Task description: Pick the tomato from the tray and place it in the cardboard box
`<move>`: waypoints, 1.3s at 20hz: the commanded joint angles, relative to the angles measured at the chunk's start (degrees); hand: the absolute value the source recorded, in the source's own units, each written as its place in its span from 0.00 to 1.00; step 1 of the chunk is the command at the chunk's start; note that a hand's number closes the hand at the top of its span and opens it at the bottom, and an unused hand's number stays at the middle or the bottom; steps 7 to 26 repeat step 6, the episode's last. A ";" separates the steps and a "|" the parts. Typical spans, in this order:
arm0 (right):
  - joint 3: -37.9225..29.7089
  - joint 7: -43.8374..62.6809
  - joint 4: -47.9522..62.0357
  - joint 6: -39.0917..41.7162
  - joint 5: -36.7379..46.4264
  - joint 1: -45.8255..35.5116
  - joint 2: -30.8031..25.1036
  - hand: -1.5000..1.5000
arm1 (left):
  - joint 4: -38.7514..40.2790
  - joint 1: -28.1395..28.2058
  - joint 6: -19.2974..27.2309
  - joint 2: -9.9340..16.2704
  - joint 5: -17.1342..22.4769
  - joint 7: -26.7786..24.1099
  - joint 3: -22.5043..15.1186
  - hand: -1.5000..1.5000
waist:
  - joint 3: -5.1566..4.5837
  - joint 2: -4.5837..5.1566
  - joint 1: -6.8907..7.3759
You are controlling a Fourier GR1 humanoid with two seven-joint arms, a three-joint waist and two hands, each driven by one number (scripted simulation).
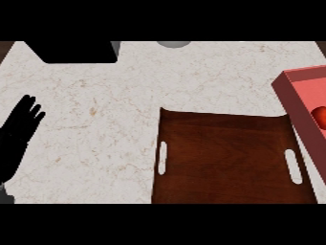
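Note:
A red tomato [325, 117] lies inside a pinkish-red open box [301, 103] at the right edge of the counter; the box runs out of view to the right. Just left of the box sits a dark brown wooden tray [225, 160] with two pale handle slots and nothing on it. My left hand [14, 136] is at the far left over the counter, open with straight fingers pointing up, well apart from the tray and the box. My right hand does not show.
A black boxy object [77, 51] stands at the counter's back left. A grey round item [174, 44] peeks in at the back edge. Speckled white counter [109, 124] spreads between the left hand and the tray.

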 commanded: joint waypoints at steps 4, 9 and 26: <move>-4.31 -6.91 3.08 4.84 -6.21 7.28 -2.02 0.00 | -5.51 -0.53 1.60 -0.59 -0.12 5.54 -0.92 0.50 | 0.03 0.05 0.35; -4.07 -3.93 2.25 5.17 -6.93 6.73 -4.12 0.00 | -2.75 2.25 -0.27 -2.50 -1.29 -0.42 -1.70 0.50 | 0.00 0.09 0.42; -4.07 -3.93 2.25 5.17 -6.93 6.73 -4.12 0.00 | -2.75 2.25 -0.27 -2.50 -1.29 -0.42 -1.70 0.50 | 0.00 0.09 0.42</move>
